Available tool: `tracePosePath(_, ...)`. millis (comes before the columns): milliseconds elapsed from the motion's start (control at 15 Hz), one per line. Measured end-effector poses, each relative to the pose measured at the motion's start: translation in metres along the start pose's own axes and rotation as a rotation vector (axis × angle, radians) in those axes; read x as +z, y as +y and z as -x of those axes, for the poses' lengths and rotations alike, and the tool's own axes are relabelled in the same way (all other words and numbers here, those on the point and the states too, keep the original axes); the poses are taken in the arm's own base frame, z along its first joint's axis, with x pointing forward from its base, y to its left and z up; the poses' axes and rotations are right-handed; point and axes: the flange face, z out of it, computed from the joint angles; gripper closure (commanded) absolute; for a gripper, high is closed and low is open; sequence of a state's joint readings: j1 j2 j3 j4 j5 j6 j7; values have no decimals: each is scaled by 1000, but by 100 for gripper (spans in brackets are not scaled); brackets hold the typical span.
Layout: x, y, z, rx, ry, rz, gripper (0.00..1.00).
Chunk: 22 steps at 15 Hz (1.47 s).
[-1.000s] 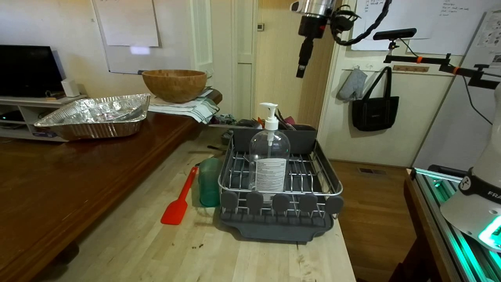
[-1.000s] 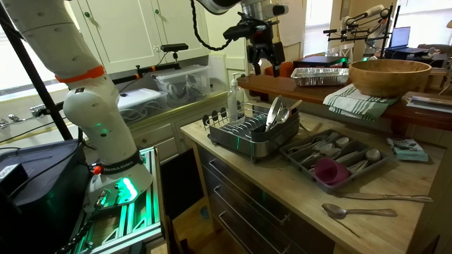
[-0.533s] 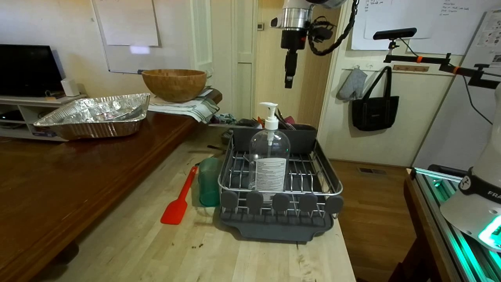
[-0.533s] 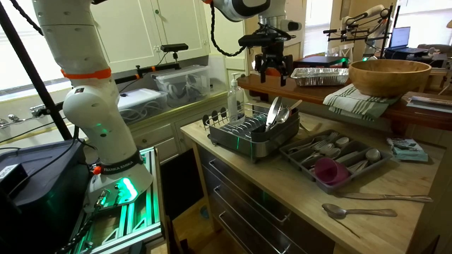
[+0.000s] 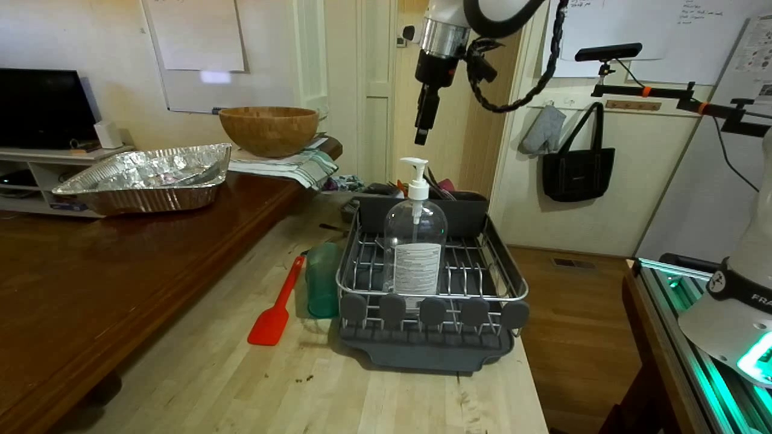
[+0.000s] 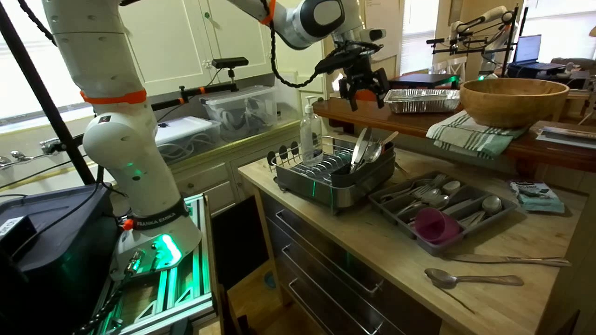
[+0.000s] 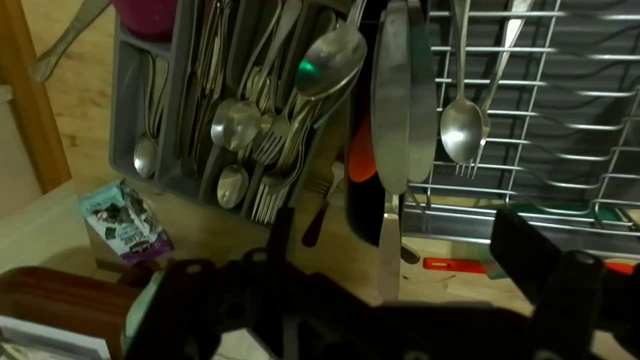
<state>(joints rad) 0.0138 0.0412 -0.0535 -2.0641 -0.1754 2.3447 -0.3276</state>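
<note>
My gripper (image 6: 368, 107) hangs in the air, above the cutlery end of the dish rack (image 6: 307, 186), its jaws wide apart with nothing between them. In an exterior view the gripper (image 5: 420, 140) is seen edge-on, tilted, beyond the clear pump bottle (image 5: 416, 253) standing in the rack. From the wrist, knives (image 7: 392, 125) and a large spoon (image 7: 330, 65) rise from the dark cutlery holder (image 7: 362, 225) below the open fingers. Another spoon (image 7: 461, 130) and a fork show over the rack wires; how they rest I cannot tell.
A grey cutlery tray (image 6: 396, 218) with a magenta cup (image 6: 436, 226) sits beside the rack. A red spatula (image 5: 277, 307) and green cup (image 5: 322, 280) lie on its far side. The raised wooden ledge bears a foil pan (image 6: 421, 101) and wooden bowl (image 6: 512, 102).
My gripper has come lower and shifted sideways, leftward in one view and slightly rightward in another, and it now tilts. Its jaws have stayed open. Nothing on the counter has moved.
</note>
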Motion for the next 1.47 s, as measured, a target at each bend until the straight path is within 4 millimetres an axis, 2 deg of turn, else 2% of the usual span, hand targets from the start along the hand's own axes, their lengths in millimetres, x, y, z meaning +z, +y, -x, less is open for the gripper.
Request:
tracePosePath(133,12,-33,-5,-7,52,61,0)
tracePosePath(267,23,-59,-1,24,83,99,0)
tracePosePath(533,39,-81,34,120,100,165,0)
tracePosePath(733,42,-86,63,206,90,211,0)
tracePosePath(867,40,-81,76,259,91,223,0)
tracePosePath(1067,37,-67,81,276,97,218,0)
tracePosePath(1467,37,-63,77,279,95,224,0)
